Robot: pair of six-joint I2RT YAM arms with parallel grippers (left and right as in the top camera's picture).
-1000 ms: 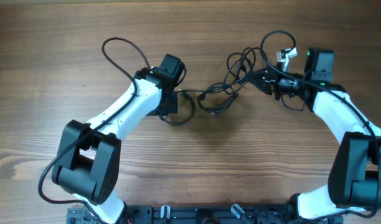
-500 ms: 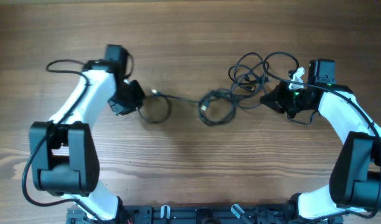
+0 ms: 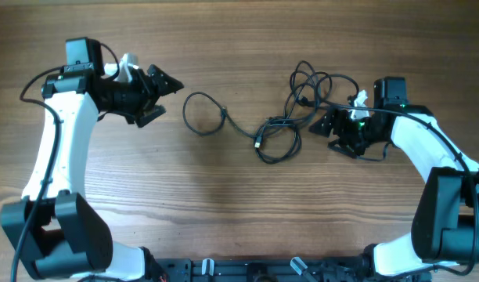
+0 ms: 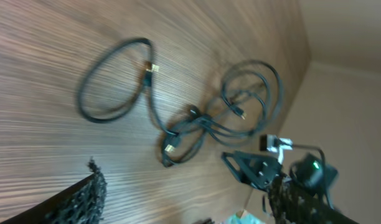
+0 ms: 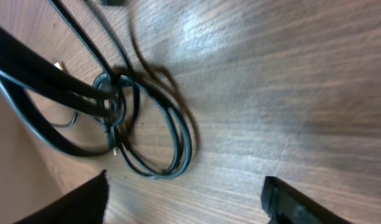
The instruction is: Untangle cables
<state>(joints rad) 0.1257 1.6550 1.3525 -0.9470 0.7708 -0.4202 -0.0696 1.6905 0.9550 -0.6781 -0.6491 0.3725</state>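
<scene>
From above, the left pincer (image 3: 159, 99) has let go and pulled back left, open wide. The right pincer (image 3: 329, 133) has let go too and stands open close by the cables (image 3: 275, 129). The thin black cables now lie stretched along the brown wooden table (image 3: 239, 219), less bunched but still tangled in the middle.

Left wrist: one round loop (image 4: 112, 81) lies free, next to a small knot (image 4: 178, 132) with shiny plug tips.

Right wrist: smooth bendy cords curl in rings, and nothing sits between the fingers (image 5: 75, 205).
</scene>
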